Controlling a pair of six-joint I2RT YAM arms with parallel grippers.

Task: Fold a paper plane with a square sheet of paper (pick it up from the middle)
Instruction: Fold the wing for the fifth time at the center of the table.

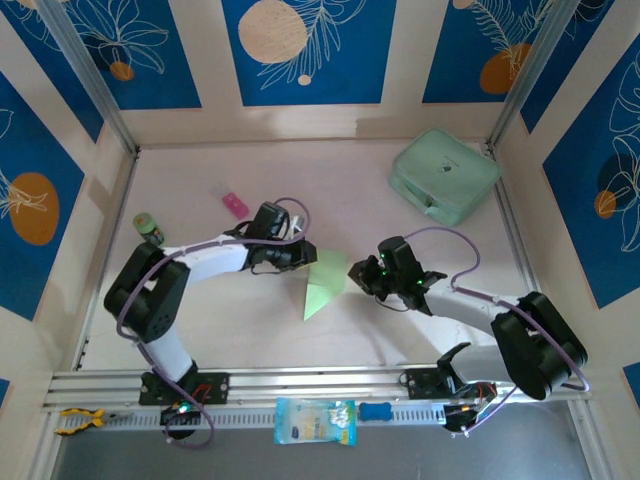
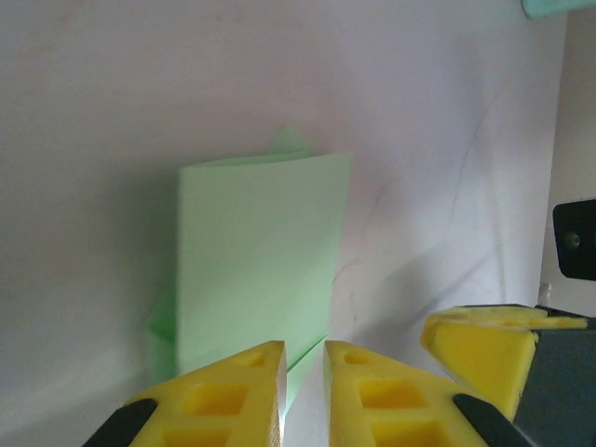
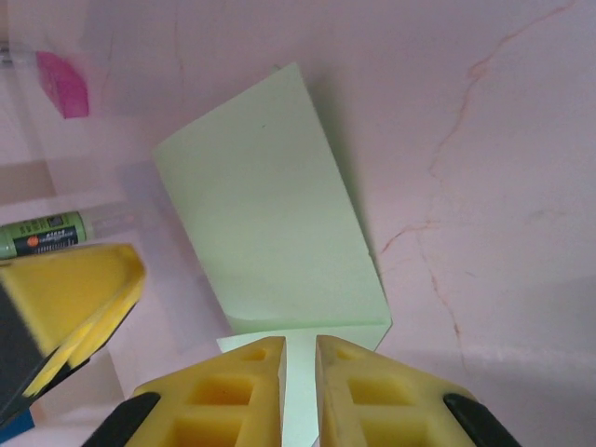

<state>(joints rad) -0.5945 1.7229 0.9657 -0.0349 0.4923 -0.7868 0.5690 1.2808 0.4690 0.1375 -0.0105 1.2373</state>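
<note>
Poised near opposite edges of the folded paper (image 1: pixel 325 283), left jaws and right jaws sit nearly closed; bare counter (image 1: pixel 250 330) lies around. Closed case (image 1: pixel 444 175) rests at the far-right corner.

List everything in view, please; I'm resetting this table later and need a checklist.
folded paper sheet: one, pale green, table centre, between both end effectors
zip case: one, mint green, far right corner
small flat item: one, pink, far side, left of centre
small tube: one, green with dark cap, left side
packet: one, blue and white, near rail
small piece: one, blue, beside the packet
tool: one, yellow handles, near rail's left end
left end effector: one, yellow fingers, nearly closed beside the paper
right end effector: one, yellow fingers, nearly closed beside the paper
</note>
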